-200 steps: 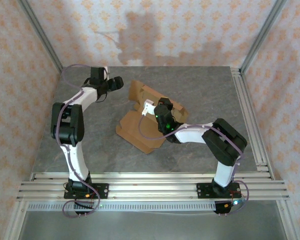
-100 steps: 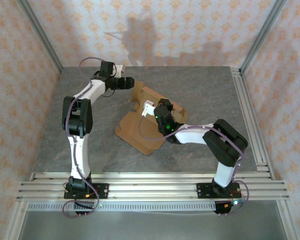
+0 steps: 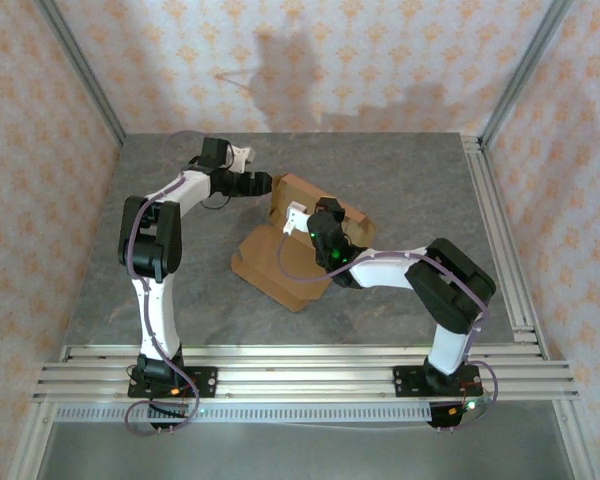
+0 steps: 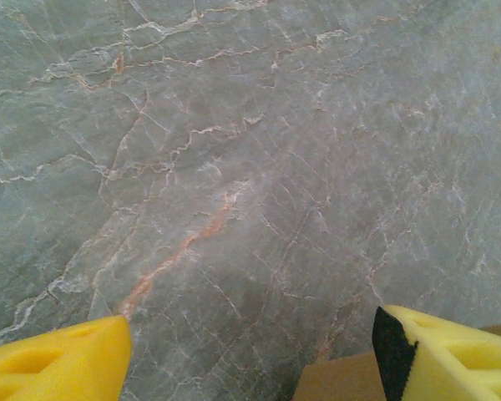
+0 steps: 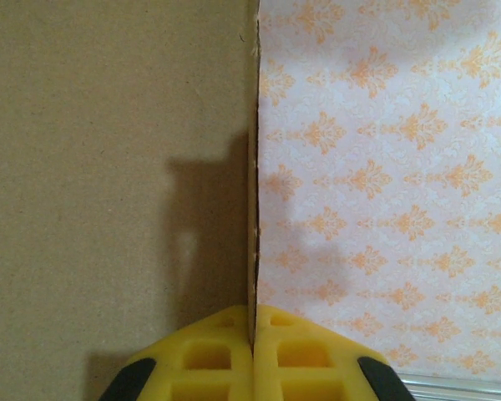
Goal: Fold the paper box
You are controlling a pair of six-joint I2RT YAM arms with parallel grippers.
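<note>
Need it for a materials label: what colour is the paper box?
The paper box is plain unprinted brown, clearest in the right wrist view.

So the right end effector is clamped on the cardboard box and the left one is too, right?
No. The left wrist view shows the left end effector open above the table; the right end effector does clamp the box.

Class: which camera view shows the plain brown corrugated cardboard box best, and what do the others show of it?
The top external view: the plain brown corrugated cardboard box shows nearly whole, one panel raised. The right wrist view gives one panel face, its edge pinched in the right pincer; the left wrist view, a brown corner.
</note>
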